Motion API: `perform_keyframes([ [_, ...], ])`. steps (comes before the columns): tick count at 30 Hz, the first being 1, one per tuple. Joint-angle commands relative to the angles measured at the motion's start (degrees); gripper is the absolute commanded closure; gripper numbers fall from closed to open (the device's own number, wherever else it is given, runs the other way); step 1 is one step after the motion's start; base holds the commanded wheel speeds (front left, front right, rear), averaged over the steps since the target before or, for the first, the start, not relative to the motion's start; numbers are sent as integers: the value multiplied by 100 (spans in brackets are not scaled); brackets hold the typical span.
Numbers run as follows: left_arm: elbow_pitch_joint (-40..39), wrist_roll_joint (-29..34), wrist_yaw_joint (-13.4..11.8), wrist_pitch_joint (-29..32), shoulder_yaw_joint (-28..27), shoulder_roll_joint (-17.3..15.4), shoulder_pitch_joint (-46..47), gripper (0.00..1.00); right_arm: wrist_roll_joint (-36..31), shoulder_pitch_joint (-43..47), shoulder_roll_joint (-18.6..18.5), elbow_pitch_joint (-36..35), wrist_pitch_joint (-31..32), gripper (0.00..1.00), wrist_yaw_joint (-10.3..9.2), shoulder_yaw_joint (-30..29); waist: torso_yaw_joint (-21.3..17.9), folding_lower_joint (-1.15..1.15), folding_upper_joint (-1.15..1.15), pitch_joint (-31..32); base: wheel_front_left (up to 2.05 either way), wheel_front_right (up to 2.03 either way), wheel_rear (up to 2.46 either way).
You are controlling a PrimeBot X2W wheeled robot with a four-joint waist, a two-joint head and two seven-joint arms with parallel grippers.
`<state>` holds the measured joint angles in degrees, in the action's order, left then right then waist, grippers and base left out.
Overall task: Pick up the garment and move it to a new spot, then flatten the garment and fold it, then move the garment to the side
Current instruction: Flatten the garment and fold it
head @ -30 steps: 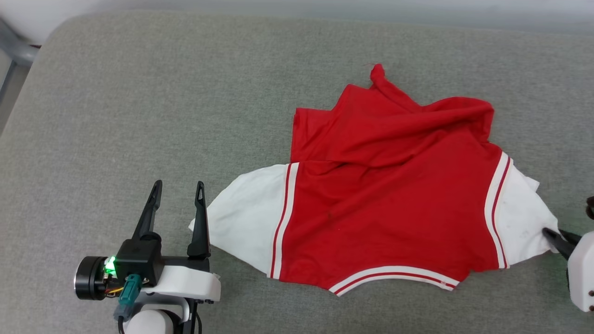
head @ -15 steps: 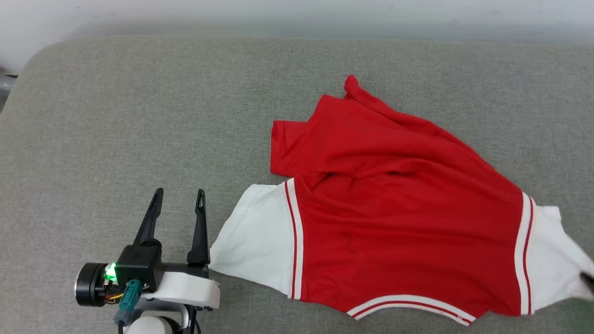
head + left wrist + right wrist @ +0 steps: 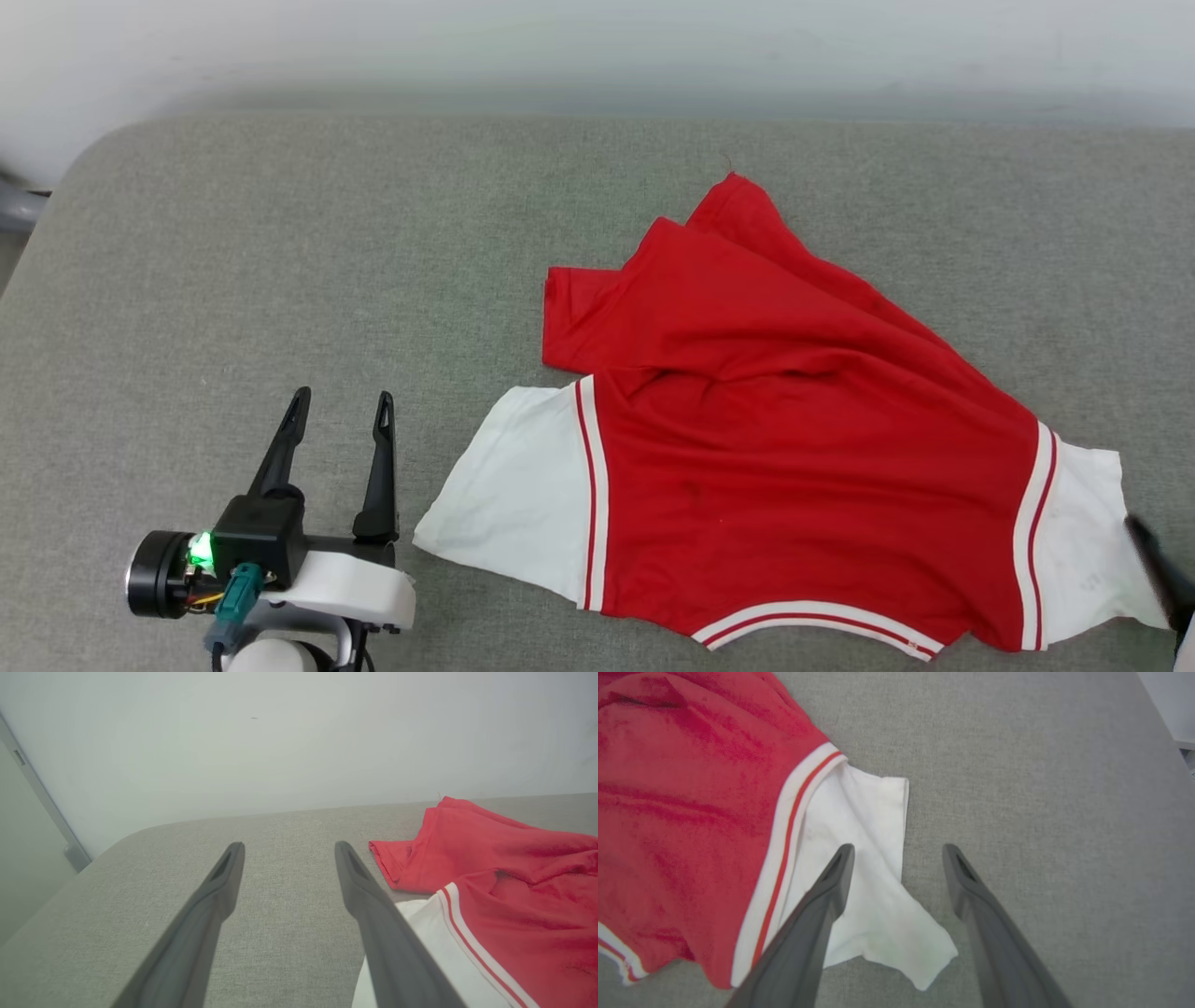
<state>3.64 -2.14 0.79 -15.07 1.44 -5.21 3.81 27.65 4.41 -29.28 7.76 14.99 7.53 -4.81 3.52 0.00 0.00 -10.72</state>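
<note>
- Comparing with one second back: the right gripper (image 3: 900,849) was pinched on the tip of the right sleeve (image 3: 873,891). Its fingers now stand wide apart, with the sleeve lying loose beneath them on the table (image 3: 280,280). Log it as released.
- Note that the head view itself has shifted over that second, since the table's far edge sits lower in frame. Do not book that drift as garment travel.
- Real change in the garment (image 3: 794,448): the humped fold on its far right side has been drawn out into long diagonal creases running toward the right sleeve. The shoulder line reads straighter.
- Left gripper (image 3: 338,406): fingers wide, holding nothing, parked just beside the left sleeve (image 3: 513,485). They do not touch it.
- Judgement: the relocation looks done and you are in the flattening step. No fold is begun.
- Position: the garment lies on the right half of the table, with the striped collar trim (image 3: 812,621) toward the robot and the sleeves spread to either side.
- Appearance: plain red side up, no lettering showing. The sleeves are white, with red-white stripes at the seams.
- The far part of the body is doubled over: one flap (image 3: 597,317) lies folded near the left, and a hem corner (image 3: 733,191) points toward the wall. It is not flat yet.
</note>
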Motion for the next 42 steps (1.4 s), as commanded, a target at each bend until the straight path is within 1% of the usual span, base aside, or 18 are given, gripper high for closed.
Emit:
perform_keyframes([
  [1, 13, 11, 48, -14, -11, -63, 42, 0, -124, -85, 63, -71, -158, 0, -8, -59, -27, 0, 0, 57, 0, 0, 0],
  [4, 108, -56, 239, -14, -2, -218, 164, 0, -463, -175, 323, -332, -645, 0, -7, -214, -52, 0, 0, 141, 0, 0, 0],
  [7, 268, -136, 450, 25, 94, -466, 350, 0, -745, -245, 600, -616, -1087, 0, -8, -342, -55, 0, 0, 216, 0, 0, 0],
  [11, 309, -550, 630, 589, 368, -805, 743, 0, -1002, -201, 918, -885, -1364, 0, -8, -315, -50, 0, 0, 283, 0, 0, 0],
  [13, 267, -864, 656, 1053, 586, -1026, 936, 0, -1102, -146, 1025, -965, -1381, 0, -8, -265, -44, 0, 0, 294, 0, 0, 0],
  [15, 158, -1284, 662, 1531, 973, -1308, 1173, 0, -1190, -122, 1106, -1034, -1394, 0, -8, -217, -46, 0, 0, 288, 0, 0, 0],
  [19, 10, -2247, 661, 2894, 1777, -1994, 1633, 0, -1336, -88, 1215, -1037, -1388, 0, -8, -141, -29, 0, 0, 255, 0, 0, 0],
  [22, -111, -3026, 663, 4004, 2337, -2385, 1930, 0, -1370, -130, 1263, -992, -1406, 0, -8, -107, -29, 0, 0, 228, 0, 0, 0],
  [25, -165, -3645, 663, 4929, 2722, -2722, 2215, 0, -1384, -204, 1301, -953, -1427, 0, -8, -51, -59, 0, 0, 200, 0, 0, 0],
  [29, -121, -4128, 664, 5793, 3192, -3054, 2449, 0, -1410, -279, 1310, -893, -1446, 0, -8, 27, -131, 0, 0, 145, 0, 0, 0],
  [31, -71, -4273, 664, 6041, 3401, -3170, 2524, 0, -1402, -333, 1307, -864, -1460, 0, -8, 45, -172, 0, 0, 102, 0, 0, 0],
  [34, 61, -4443, 664, 6256, 3690, -3261, 2581, 0, -1401, -383, 1299, -830, -1490, 0, -8, 52, -221, 0, 0, 31, 0, 0, 0],
  [42, 640, -4434, 665, 6194, 4295, -3315, 2787, 0, -1371, -545, 1335, -756, -1545, 0, -8, 135, -360, 0, 0, -218, 0, 0, 0],
])
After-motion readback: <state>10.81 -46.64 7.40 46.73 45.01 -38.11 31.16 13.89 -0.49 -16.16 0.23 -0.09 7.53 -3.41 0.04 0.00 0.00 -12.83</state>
